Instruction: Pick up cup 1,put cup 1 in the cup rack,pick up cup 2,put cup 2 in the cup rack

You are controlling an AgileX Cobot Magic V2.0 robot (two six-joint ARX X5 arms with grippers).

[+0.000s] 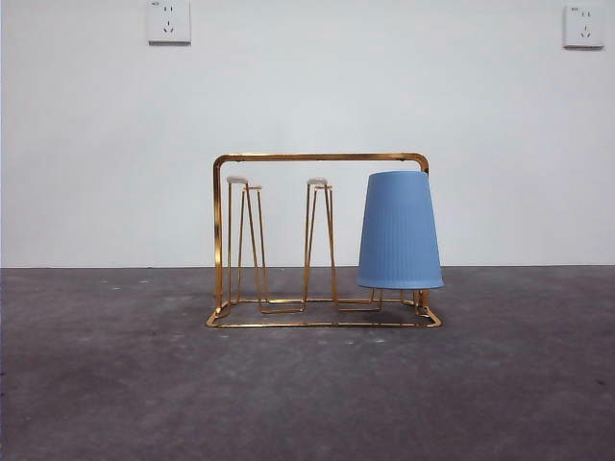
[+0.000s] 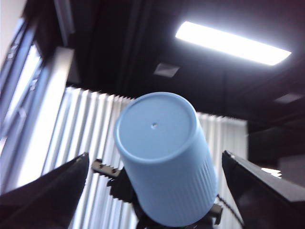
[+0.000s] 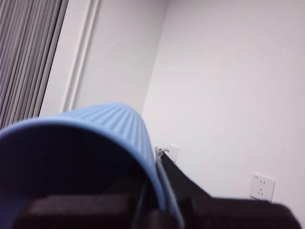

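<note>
The gold wire cup rack stands on the table in the front view. One ribbed blue cup sits upside down on its right prong; the two other prongs are bare. My right gripper is shut on the rim wall of a second blue cup, one jaw outside and one inside. That cup also shows in the left wrist view, base toward the camera, held from below by the right gripper. My left gripper is open, its jaws wide apart on either side of this cup. Neither arm shows in the front view.
The dark grey table runs to a white wall with two sockets. The wrist views look up at window blinds, a ceiling light and wall sockets.
</note>
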